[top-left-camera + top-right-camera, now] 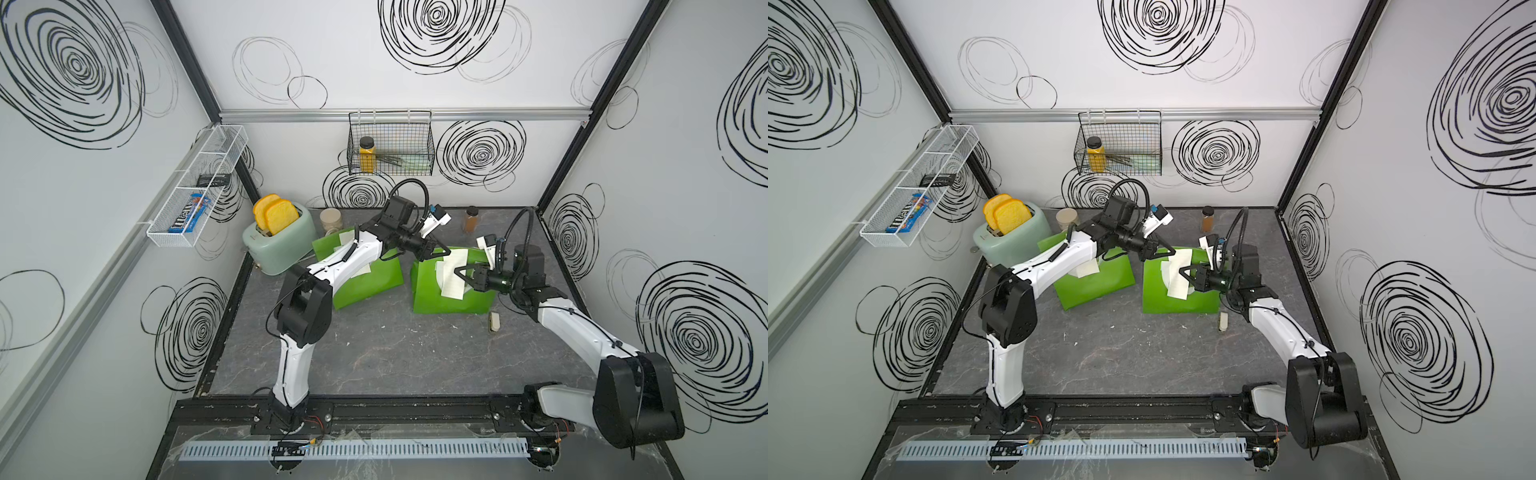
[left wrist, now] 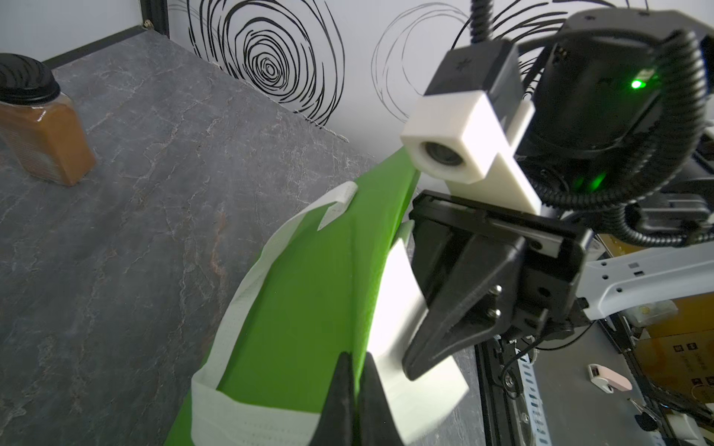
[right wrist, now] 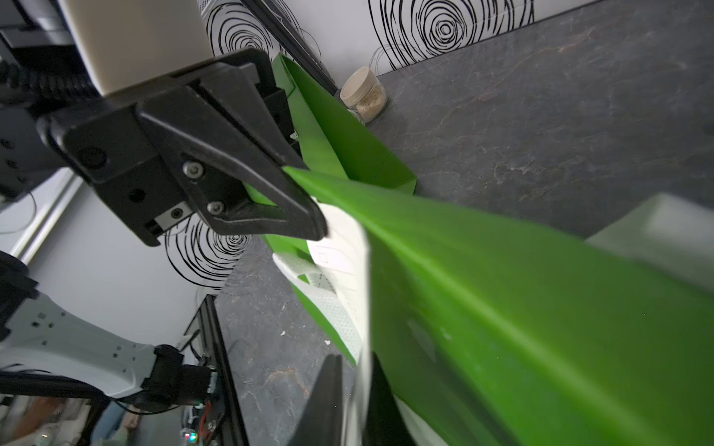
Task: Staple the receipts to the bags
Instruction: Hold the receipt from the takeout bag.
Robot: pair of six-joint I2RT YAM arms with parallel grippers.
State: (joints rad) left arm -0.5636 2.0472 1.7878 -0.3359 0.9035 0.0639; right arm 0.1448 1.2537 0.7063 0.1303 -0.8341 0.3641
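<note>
While outstretched, left hand (image 2: 355, 361) on bag (image 2: 301, 289).

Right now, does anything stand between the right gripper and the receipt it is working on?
Nothing visible. The receipt sits between the right gripper's parted fingers, against the bag. The left gripper pinches that bag's edge beside it, not in between.

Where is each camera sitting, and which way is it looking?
Top views: high above the front, looking down on the table; left arm and right arm show whole.
Left wrist: on the left arm, looking past the left gripper along the green bag toward the brown jar; right gripper shows too.
Right wrist: on the right arm, looking past its fingertips along the receipt; left gripper shows.
Shared: both wrist views see that bag.
</note>
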